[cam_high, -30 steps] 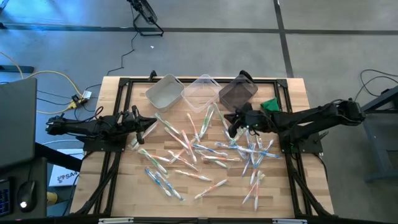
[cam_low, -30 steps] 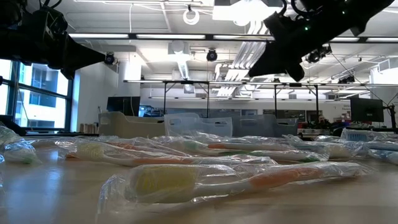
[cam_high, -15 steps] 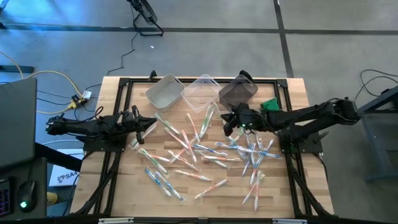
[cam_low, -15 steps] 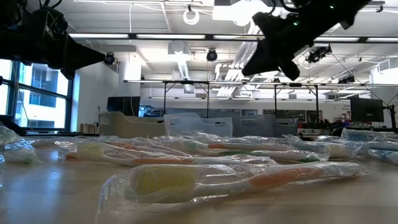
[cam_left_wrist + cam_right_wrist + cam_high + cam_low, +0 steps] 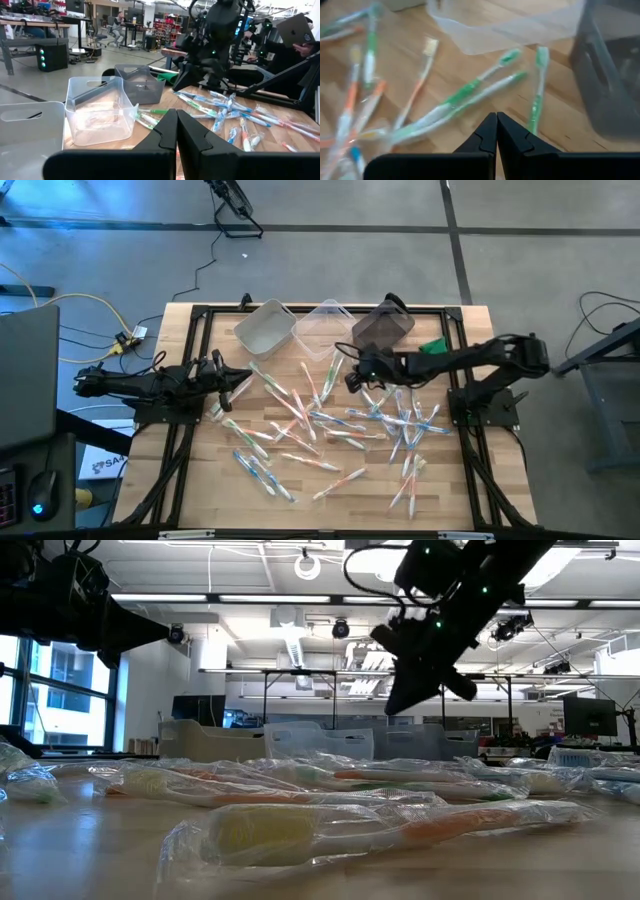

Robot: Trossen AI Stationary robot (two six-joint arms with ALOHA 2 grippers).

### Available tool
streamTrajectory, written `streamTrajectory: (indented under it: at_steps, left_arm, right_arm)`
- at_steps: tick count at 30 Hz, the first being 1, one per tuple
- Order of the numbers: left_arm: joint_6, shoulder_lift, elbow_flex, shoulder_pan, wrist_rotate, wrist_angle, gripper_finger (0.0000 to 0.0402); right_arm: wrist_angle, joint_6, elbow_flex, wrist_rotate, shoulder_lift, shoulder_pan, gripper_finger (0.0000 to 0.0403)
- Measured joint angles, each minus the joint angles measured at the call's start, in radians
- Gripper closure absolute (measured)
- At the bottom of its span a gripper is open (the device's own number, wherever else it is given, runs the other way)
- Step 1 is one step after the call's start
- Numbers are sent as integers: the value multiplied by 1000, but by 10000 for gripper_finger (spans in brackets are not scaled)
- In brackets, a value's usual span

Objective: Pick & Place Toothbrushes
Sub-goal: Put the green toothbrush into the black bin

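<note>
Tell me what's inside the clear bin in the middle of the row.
The clear bin looks empty: its floor shows through the walls in the left wrist view, no toothbrushes inside. The right gripper hangs near it, above the green-handled toothbrushes.

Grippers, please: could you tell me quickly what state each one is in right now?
Left gripper: closed, holding nothing.
Right gripper: closed, holding nothing, above the toothbrushes.

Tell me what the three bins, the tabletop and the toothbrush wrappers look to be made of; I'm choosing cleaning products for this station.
The three bins look plastic: white bin opaque, matte; clear bin see-through; dark bin smoky, translucent, each with moulded handle slots. The tabletop looks like pale wood, showing plank seams and grain. The toothbrush wrappers seem thin clear film: crinkled, glossy, with the brushes visible inside.
</note>
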Motion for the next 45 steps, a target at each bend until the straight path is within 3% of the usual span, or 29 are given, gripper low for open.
streamTrajectory:
  at_steps: [7,16,20,27,45]
  left_arm:
    - [0,0,0,0,0,0,402]
    - [0,0,0,0,0,0,402]
    - [2,0,0,0,0,0,402]
    - [79,0,0,0,0,0,402]
    - [76,0,0,0,0,0,402]
  right_arm:
    - [-66,-5,0,-3,8,-25,392]
    - [-78,0,0,-27,8,-23,296]
    - [-78,0,0,-29,8,-23,272]
    - [-78,34,0,-38,8,-23,273]
    - [-115,101,0,-71,59,-23,283]
